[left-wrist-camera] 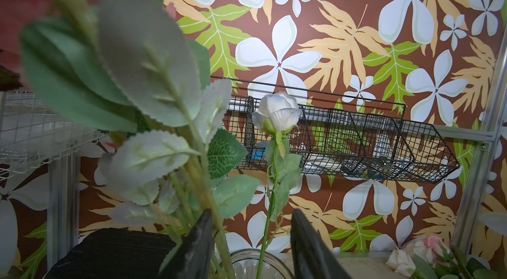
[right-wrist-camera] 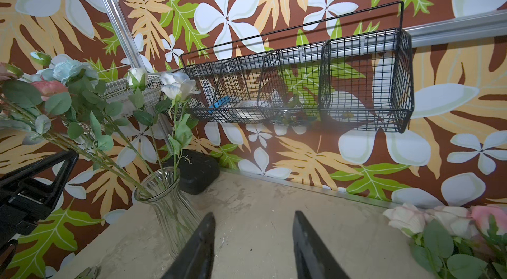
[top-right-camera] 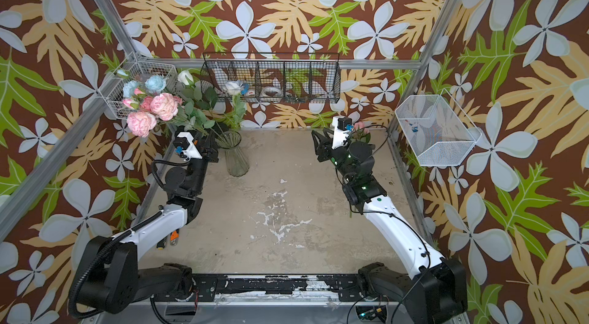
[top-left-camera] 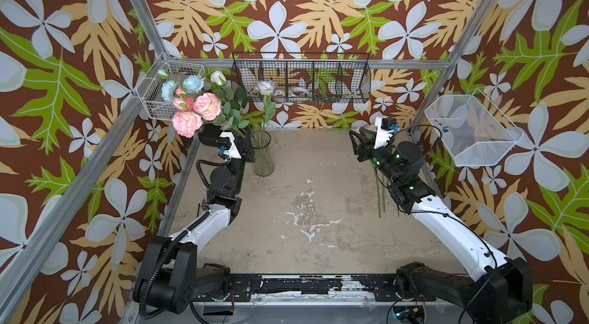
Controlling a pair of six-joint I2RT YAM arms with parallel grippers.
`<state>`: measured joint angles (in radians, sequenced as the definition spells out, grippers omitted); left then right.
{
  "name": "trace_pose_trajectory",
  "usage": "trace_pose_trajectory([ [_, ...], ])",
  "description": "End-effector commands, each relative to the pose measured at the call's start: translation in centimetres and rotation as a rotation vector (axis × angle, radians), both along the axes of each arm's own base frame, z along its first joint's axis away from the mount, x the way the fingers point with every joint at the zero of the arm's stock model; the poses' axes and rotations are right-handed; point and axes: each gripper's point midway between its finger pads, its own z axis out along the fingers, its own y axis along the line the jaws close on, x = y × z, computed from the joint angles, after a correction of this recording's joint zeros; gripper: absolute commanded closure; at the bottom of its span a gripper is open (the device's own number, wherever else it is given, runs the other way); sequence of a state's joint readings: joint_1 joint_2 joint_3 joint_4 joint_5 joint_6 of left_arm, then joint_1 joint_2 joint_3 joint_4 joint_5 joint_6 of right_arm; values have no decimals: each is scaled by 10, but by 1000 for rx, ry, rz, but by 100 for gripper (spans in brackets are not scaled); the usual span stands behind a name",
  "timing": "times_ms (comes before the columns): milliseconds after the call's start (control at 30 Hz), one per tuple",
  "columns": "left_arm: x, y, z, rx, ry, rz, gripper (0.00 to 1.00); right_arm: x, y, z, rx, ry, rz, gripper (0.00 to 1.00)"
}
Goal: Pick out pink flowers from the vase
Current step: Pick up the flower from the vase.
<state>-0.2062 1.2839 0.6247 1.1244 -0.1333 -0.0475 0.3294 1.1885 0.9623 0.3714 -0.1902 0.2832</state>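
As both top views place the pink flowers [top-left-camera: 206, 106] in the vase [top-left-camera: 262, 153] at far left, heads leaning left, with the left gripper [top-left-camera: 248, 144] at its rim, pull along the lean so the vase stays upright. Left wrist view: jaws apart, leafy stems [left-wrist-camera: 220, 239] against one, a white rose [left-wrist-camera: 277, 113] stem in the gap; clamp pink stems only. Right wrist view: right gripper [right-wrist-camera: 254, 214] spread, empty, right of the vase; a black case [right-wrist-camera: 196, 170] sits far-left of it.
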Motion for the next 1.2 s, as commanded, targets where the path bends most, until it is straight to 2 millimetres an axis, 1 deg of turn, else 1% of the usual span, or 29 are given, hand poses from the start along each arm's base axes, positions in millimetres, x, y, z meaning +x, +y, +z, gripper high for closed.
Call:
trace_pose_trajectory([
  [0,-2,7,5,4,-29,29,63,-1,-1,7,3,-22,-3,54],
  [67,-3,7,4,10,-28,24,71,-1,0,7,4,-21,1,54],
  [133,-3,7,1,10,-22,25,74,0,1,6,3,-19,6,54],
  [167,-3,7,1,12,-23,27,82,0,2,6,5,-17,8,54],
  [200,-4,7,2,14,-25,26,86,1,2,6,3,-15,9,54],
  [333,-4,9,3,23,-26,38,87,1,2,6,4,-13,10,54],
  [467,-4,7,5,31,-28,35,90,1,2,8,4,-14,10,54],
  [533,-4,6,5,39,-29,30,97,2,2,7,3,-13,9,54],
  [633,-4,4,6,47,-33,19,100,3,2,6,3,-11,6,54],
  [900,-6,-10,12,74,-54,-53,100,3,2,9,5,-16,8,54],
  [1167,-7,-28,32,123,-111,-142,100,3,4,10,11,-19,16,54],
])
